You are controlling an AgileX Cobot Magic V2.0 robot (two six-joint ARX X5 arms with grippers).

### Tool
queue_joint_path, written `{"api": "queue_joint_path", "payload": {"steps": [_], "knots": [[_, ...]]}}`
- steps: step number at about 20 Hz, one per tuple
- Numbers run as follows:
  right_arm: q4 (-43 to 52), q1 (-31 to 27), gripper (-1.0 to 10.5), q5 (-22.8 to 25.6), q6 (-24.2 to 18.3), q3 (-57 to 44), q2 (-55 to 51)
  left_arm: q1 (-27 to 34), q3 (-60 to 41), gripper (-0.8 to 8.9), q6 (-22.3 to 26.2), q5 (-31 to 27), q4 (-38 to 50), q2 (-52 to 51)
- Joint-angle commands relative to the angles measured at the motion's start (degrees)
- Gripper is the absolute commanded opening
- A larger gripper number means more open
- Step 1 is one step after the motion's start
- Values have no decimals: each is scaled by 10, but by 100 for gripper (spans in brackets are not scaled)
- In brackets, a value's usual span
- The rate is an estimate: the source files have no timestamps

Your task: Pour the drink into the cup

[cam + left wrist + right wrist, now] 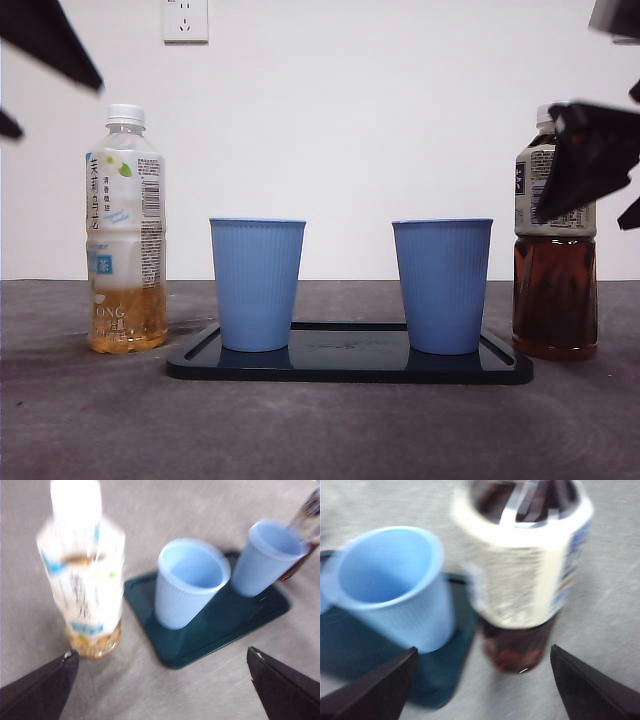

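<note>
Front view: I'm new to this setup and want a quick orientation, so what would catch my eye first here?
Two blue ribbed cups, the left cup and the right cup, stand upright side by side on a dark tray mid-table. A pale tea bottle, nearly empty, stands outside the tray's left end, and a dark tea bottle, much fuller, outside its right end. The right gripper hangs open at the dark bottle's label.

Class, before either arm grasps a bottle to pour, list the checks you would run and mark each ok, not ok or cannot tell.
1. Both blue cups upright on the tray: ok.
2. Near cup empty: ok; far cup: cannot tell.
3. Left gripper open, pale tea bottle ahead: ok.
4. Right gripper open, dark tea bottle ahead: ok.
5. Pale bottle's cap off: not ok.
6. Dark bottle's cap off: cannot tell.
</note>
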Motion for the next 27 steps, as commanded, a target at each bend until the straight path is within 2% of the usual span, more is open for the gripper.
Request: {"api": "queue_joint_path", "payload": {"steps": [1, 5, 16, 27], "knots": [[-33, 29, 423, -1, 33, 5, -47, -2, -39, 566, -19, -17, 64, 26], [-59, 75, 423, -1, 61, 5, -129, -2, -107, 566, -62, -60, 215, 74], [-129, 128, 423, -2, 91, 5, -254, -2, -127, 566, -40, -87, 483, 286], [-135, 128, 422, -2, 91, 5, -293, -2, -127, 562, -35, -105, 634, 395]]}}
